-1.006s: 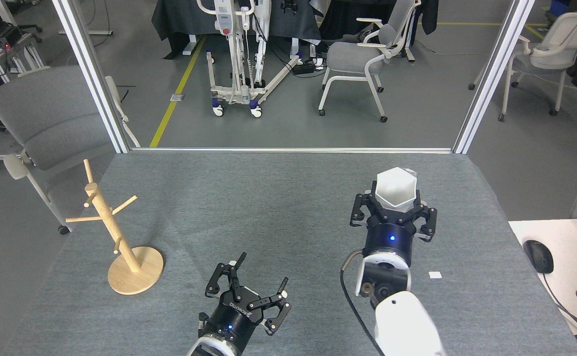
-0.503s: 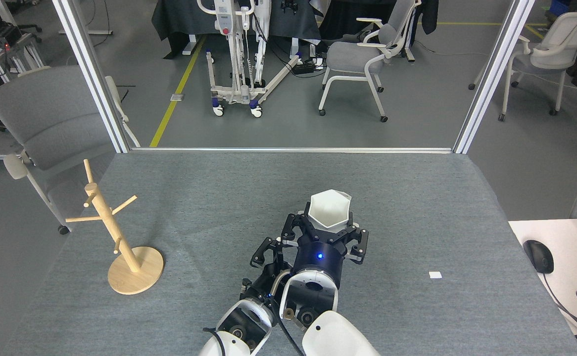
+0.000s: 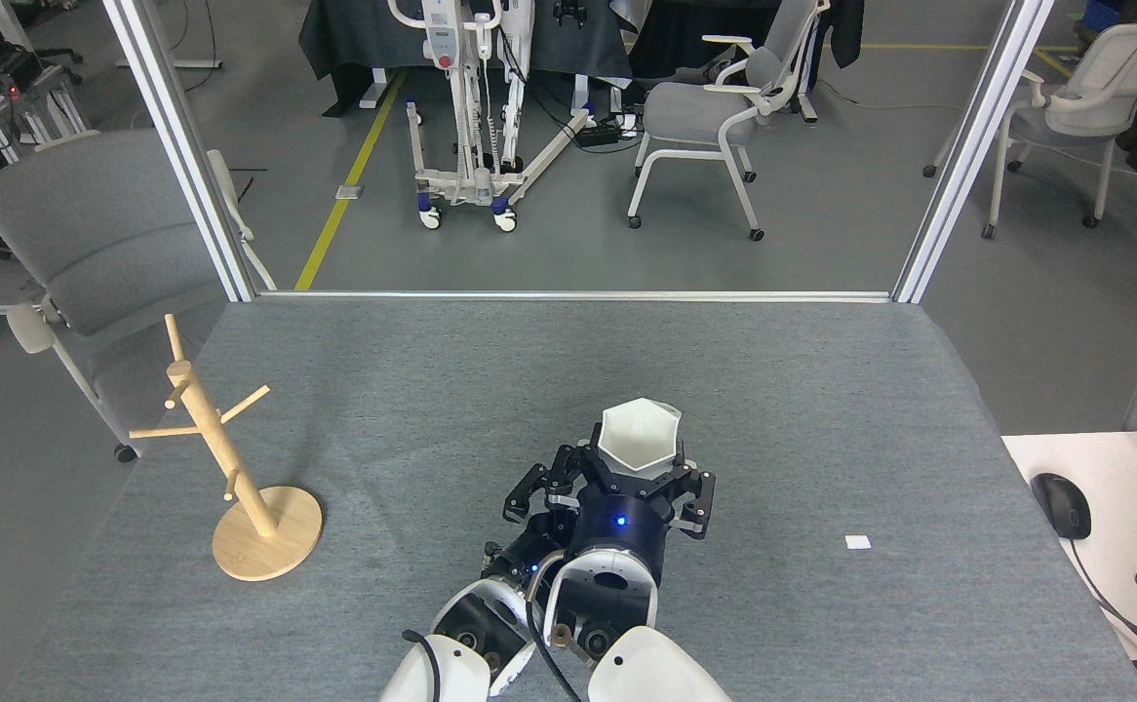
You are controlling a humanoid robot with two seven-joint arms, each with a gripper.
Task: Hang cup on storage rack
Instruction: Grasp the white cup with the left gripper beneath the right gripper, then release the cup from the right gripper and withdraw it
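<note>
One view was given, from the head. In it the cup [image 3: 638,438] was held mouth-up by the right claw [image 3: 639,468], whose fingers were closed around the cup's lower walls. The left claw [image 3: 541,492] was seen just left of the right one, touching or nearly so; whether it was wide or narrow could not be told, since it was dark and partly hidden. The rack [image 3: 227,458] stood well to the left of both claws, upright on the table [image 3: 822,390], with every peg bare. The pick-up was judged done; the carry across and the hanging were left. One cup, one rack and two claws were counted. The cup's handle was not seen.
</note>
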